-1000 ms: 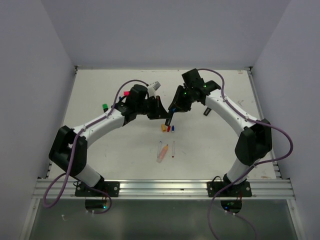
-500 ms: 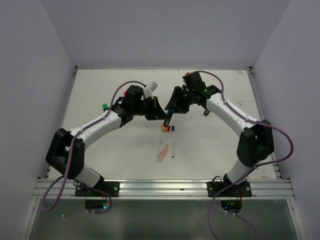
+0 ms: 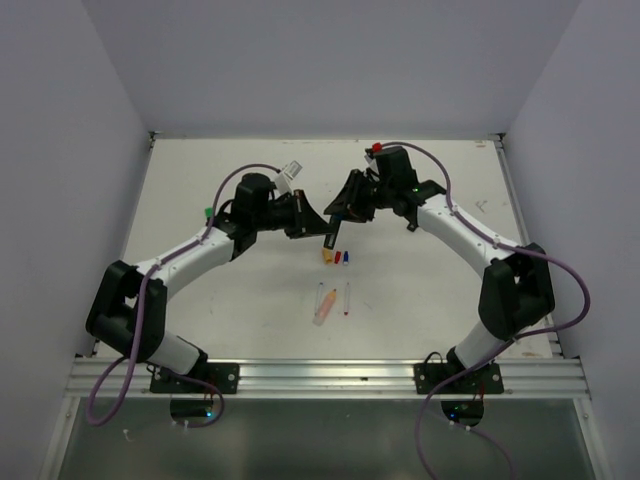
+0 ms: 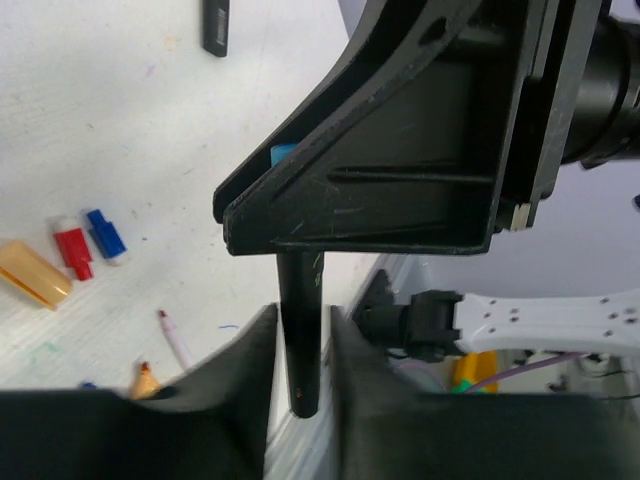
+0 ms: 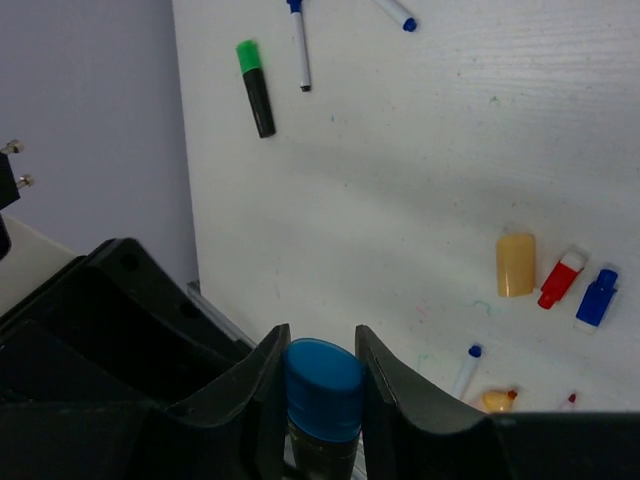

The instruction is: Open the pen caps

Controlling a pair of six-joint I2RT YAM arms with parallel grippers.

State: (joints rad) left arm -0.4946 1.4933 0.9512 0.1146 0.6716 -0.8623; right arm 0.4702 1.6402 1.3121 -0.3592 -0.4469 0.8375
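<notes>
A held blue cap [image 5: 323,385] is pinched between the two fingers of the right gripper [image 5: 320,345]. It hangs in the air just beyond the orange cap [image 3: 327,257], which lies on the white table [image 3: 420,290]. A black pen barrel [image 4: 298,290] runs on from the held cap, and the left gripper [image 4: 302,335] is opening around its other end. Whether cap and barrel have parted cannot be told.

Just right of the orange cap lie a red cap [image 3: 338,258] and a loose blue cap [image 3: 346,257]. Nearer the arm bases than the orange cap lie a peach pen [image 3: 325,303] and a thin uncapped pen [image 3: 346,298]. Well to the left of the orange cap lies a green-capped black marker [image 5: 255,88].

Since a second ago, the left arm's wrist has swung leftward, and the right gripper has kept its hold on the cap.
</notes>
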